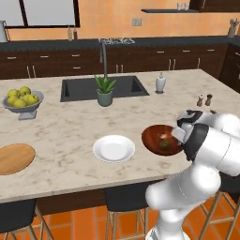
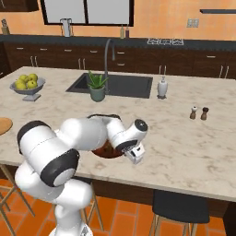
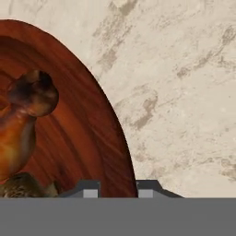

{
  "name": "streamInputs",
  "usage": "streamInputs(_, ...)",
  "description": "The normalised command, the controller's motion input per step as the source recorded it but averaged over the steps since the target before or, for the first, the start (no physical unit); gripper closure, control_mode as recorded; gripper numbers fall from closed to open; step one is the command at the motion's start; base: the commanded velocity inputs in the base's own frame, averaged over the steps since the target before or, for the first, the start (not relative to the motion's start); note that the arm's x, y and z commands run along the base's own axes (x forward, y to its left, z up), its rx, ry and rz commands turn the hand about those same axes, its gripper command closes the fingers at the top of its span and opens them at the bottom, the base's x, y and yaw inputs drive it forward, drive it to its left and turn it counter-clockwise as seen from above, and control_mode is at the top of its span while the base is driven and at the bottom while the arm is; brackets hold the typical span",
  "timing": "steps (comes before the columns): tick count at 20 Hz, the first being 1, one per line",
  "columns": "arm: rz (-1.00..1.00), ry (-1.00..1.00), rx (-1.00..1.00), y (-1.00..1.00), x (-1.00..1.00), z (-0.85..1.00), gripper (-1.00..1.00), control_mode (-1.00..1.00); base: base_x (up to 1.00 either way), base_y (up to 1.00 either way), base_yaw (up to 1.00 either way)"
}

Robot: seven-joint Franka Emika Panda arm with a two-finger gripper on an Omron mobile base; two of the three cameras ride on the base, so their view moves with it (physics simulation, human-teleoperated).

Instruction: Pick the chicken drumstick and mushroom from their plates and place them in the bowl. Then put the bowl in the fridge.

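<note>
Reddish-brown bowl [image 3: 92, 138] is seen near the counter's [image 1: 65, 126] front edge, its rim clamped by the gripper [image 3: 118, 189]; drumstick [image 3: 18, 133] and mushroom [image 3: 20, 186] are held inside it.

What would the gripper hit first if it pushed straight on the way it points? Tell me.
The gripper is already shut on the rim of the bowl, one fingertip on each side. Straight on, it would likely meet the marble countertop under that rim; depth is unclear.

The bowl [image 3: 87, 138] is glossy reddish-brown with wood grain; the chicken drumstick [image 3: 18, 129] glows golden-orange, and the mushroom [image 3: 20, 186] looks possibly mottled brown. The counter [image 3: 184, 92] is beige-veined cream marble.
</note>
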Motion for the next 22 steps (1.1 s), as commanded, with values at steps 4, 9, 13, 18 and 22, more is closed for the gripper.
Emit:
streamInputs(4,-0.17,-0.33,0.0,0.0,-0.67,0.51,1.0,-1.0,0.0,0.0,0.0)
streamInputs(9,-0.29,0.0,0.11,0.0,-0.51,0.87,1.0,-1.0,0.0,0.0,0.0)
streamInputs(13,-0.24,0.1,0.04,0.0,-0.58,0.97,1.0,-1.0,0.0,0.0,0.0)
streamInputs(18,-0.18,0.05,-0.01,0.04,-0.69,0.87,1.0,-1.0,0.0,0.0,0.0)
streamInputs(22,-0.09,-0.02,0.0,0.32,-0.6,0.72,1.0,-1.0,0.0,0.0,0.0)
